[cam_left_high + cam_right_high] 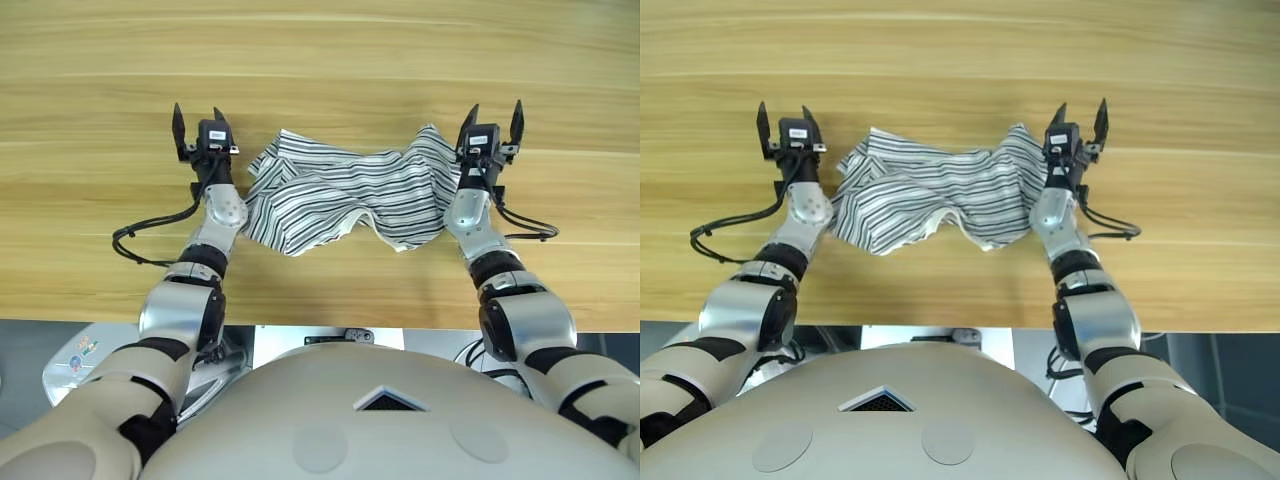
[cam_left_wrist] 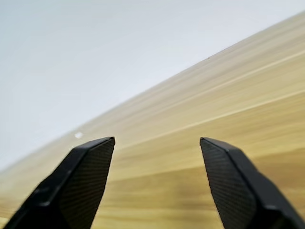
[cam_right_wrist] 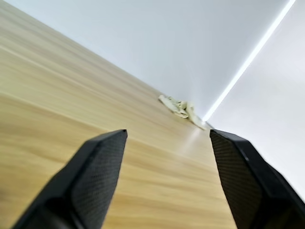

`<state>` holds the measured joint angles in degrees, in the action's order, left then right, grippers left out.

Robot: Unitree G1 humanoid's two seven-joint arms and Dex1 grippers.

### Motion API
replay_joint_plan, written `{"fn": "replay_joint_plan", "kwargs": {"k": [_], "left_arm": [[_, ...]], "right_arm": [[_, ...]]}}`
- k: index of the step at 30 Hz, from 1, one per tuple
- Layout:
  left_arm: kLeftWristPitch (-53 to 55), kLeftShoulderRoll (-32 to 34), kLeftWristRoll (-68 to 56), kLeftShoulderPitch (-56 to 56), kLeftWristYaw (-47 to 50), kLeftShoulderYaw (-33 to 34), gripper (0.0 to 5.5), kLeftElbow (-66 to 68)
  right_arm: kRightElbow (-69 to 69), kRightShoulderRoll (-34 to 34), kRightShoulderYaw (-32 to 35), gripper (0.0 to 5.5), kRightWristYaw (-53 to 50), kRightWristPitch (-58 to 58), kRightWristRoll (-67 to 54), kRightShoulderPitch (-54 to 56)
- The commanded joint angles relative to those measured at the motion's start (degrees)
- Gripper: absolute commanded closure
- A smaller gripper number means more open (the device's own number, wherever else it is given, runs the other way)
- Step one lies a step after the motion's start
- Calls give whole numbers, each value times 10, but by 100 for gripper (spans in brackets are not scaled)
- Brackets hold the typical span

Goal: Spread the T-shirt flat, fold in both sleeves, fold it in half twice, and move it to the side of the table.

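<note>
T-shirt (image 1: 345,195), white with thin dark stripes, lies crumpled on the wooden table (image 1: 320,60), near the robot's edge and about centred between the two arms. It is not spread. The cloth is bunched and wrinkled, with folds overlapping on its left part and a curved dip along its near edge. Sleeves can't be told apart in the heap.

Left gripper (image 1: 197,112) sits at the shirt's left, just beside its upper left corner and apart from the cloth. It is wide open, tips pointing away from the robot. In the left wrist view its two dark fingers (image 2: 83,181) stand well apart over bare wood, with a pale wall (image 2: 95,47) beyond the table's far edge.

Right gripper (image 1: 496,108) sits at the shirt's right, by the raised upper right corner. It is also wide open, tips pointing away from the robot. The shirt's right edge runs along that arm's wrist; can't tell whether it touches. The right wrist view shows both fingers spread over bare wood.

A small cream cloth (image 3: 180,107) lies far off on the table near the wall, next to a bright light strip (image 3: 252,62).

A black cable (image 1: 150,235) loops out beside the left forearm and rests on the table. A similar one loops by the right forearm.
</note>
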<state>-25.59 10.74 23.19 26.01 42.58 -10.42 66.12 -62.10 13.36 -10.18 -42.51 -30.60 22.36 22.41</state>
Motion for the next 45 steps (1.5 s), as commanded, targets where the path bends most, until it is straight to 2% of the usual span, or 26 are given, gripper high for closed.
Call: {"fn": "replay_joint_plan", "kwargs": {"k": [1, 4, 8, 10, 13, 14, 15, 16, 21, 45], "left_arm": [[179, -47, 139, -155, 110, -136, 216, 119], [169, -47, 129, -155, 96, -133, 216, 118], [181, -71, 42, -164, 114, -42, 216, 116], [193, -75, 42, -163, 120, -41, 216, 116], [192, -82, 40, -164, 132, -41, 216, 115], [173, -82, 31, -166, 109, -35, 216, 115], [134, -82, 2, -168, 33, -11, 216, 114], [123, -82, -4, -169, 13, -4, 216, 114], [117, -81, -8, -167, 4, -3, 216, 115], [138, -84, -19, -129, -13, 6, 216, 116]], "right_arm": [[-153, -66, -115, 228, -93, 192, 119, -160], [-152, -64, -136, 228, -150, 203, 136, -162], [-153, -60, -129, 228, -134, 187, 122, -164], [-152, -67, -93, 228, -121, 176, 83, -169], [-153, -69, -89, 228, -102, 170, 75, -169], [-154, -69, -92, 228, -92, 167, 77, -168], [-155, -69, -74, 228, -36, 143, 55, -169], [-155, -69, -64, 228, -3, 128, 42, -169], [-155, -67, -54, 228, 34, 114, 26, -166], [-156, -60, -41, 228, 72, 129, 20, -120]]}}
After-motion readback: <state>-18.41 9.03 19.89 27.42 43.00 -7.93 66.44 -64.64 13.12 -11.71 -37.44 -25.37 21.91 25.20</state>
